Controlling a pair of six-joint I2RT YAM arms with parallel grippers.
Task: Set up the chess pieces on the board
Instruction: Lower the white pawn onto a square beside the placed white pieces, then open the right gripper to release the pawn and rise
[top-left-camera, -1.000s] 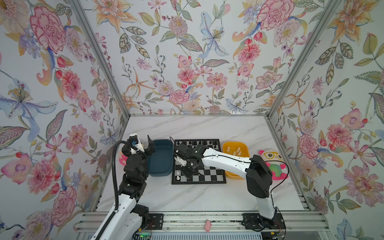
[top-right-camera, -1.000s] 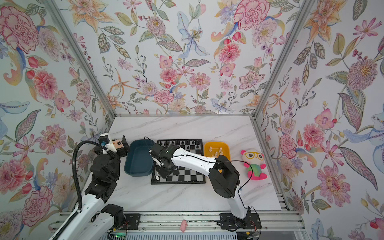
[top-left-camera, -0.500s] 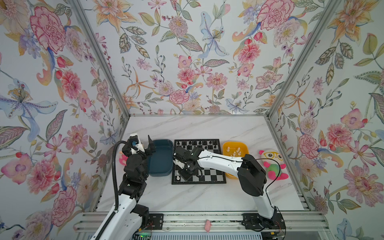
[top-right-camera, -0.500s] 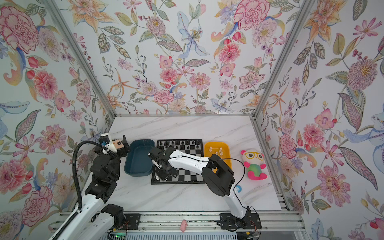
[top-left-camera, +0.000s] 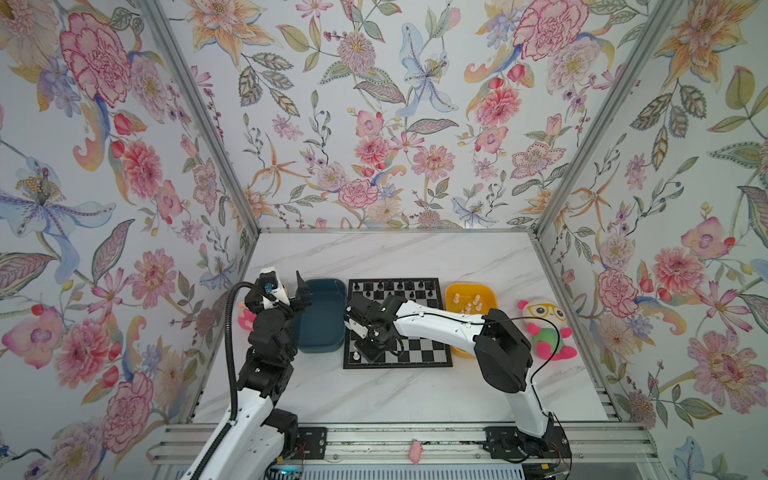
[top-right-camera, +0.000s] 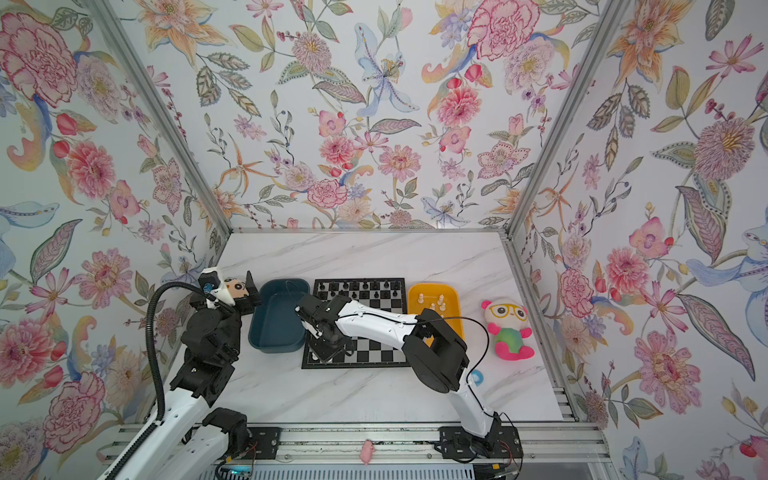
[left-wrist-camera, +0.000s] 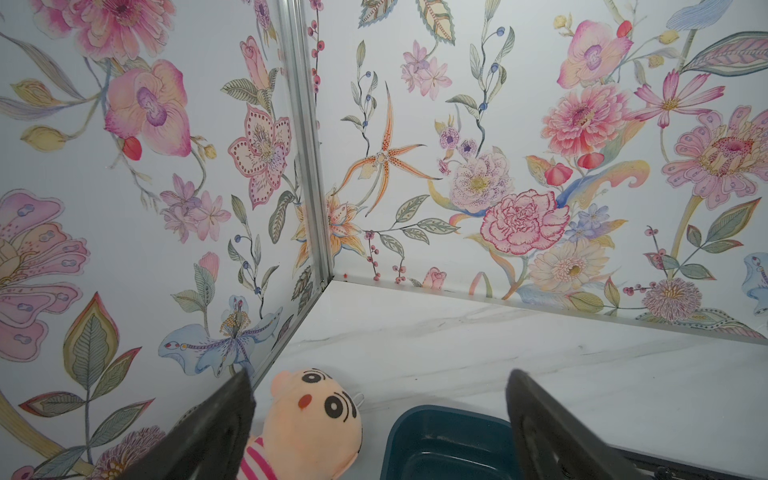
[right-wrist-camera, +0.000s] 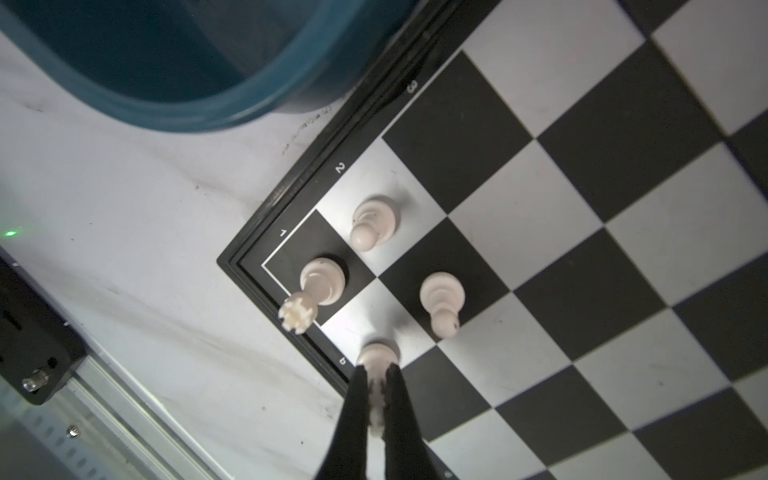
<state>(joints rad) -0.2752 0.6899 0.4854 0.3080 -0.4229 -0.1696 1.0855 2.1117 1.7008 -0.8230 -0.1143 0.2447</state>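
Gripping 1 white chess piece (right-wrist-camera: 377, 353) by its upper body, the right gripper (right-wrist-camera: 376, 374) is closed on this light, rigid, slippery plastic part at an edge square of the board (right-wrist-camera: 623, 137) beside the corner rook (right-wrist-camera: 322, 280), while the left gripper (left-wrist-camera: 378, 374) stands wide.

Smooth marble-look counter (right-wrist-camera: 124, 187); board (right-wrist-camera: 519, 216) of matt black and satin silvery squares; chess pieces (right-wrist-camera: 374, 220) of smooth pale plastic; glossy teal tray (right-wrist-camera: 208, 112).

White chess pieces (right-wrist-camera: 322, 280) stand upright at one corner of the board (right-wrist-camera: 528, 216).
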